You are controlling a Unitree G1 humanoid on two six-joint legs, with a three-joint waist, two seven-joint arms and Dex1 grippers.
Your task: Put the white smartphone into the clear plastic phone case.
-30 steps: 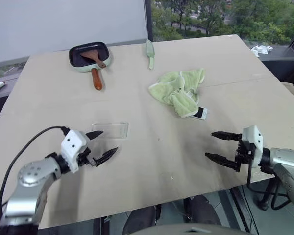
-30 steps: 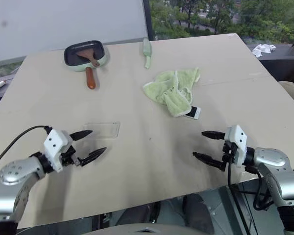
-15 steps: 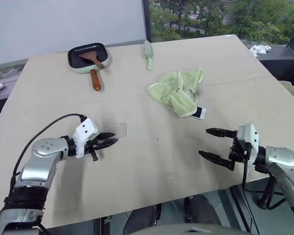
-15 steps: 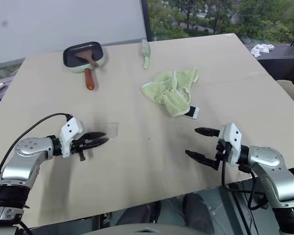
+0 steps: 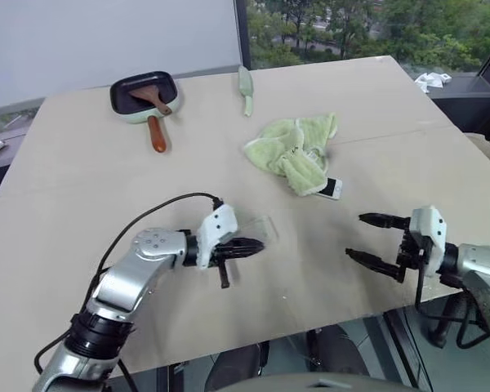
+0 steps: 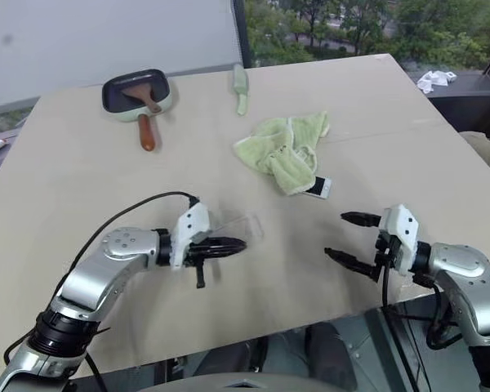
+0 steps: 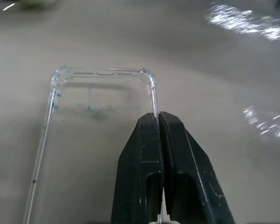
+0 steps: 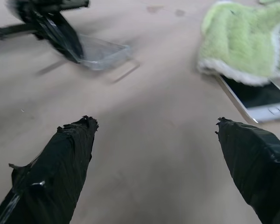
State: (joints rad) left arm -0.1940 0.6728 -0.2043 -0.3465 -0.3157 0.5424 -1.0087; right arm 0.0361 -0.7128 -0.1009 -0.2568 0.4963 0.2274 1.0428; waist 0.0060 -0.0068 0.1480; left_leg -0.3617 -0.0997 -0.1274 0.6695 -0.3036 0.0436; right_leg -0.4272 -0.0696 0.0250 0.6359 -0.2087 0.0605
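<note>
The white smartphone (image 5: 332,189) lies on the table right of centre, its far end tucked under a green cloth (image 5: 294,147); the right wrist view shows its white bezel and dark screen (image 8: 259,100). The clear plastic phone case (image 5: 259,228) is near the table's middle, pinched by one long rim in my left gripper (image 5: 257,243), which is shut on it (image 7: 157,116). The case (image 8: 100,51) hangs slightly tilted just above the tabletop. My right gripper (image 5: 356,237) is open and holds nothing, near the front edge, in front of the phone.
At the back left sits a pale green frying pan (image 5: 143,95) with a wooden spatula in it. A pale green utensil (image 5: 247,88) lies at the back centre. The table's front edge (image 5: 310,322) runs close under both arms.
My left gripper moved the case to the right, from the left part of the table toward the middle, and shut on its rim. The right arm stayed roughly in place, still open.
</note>
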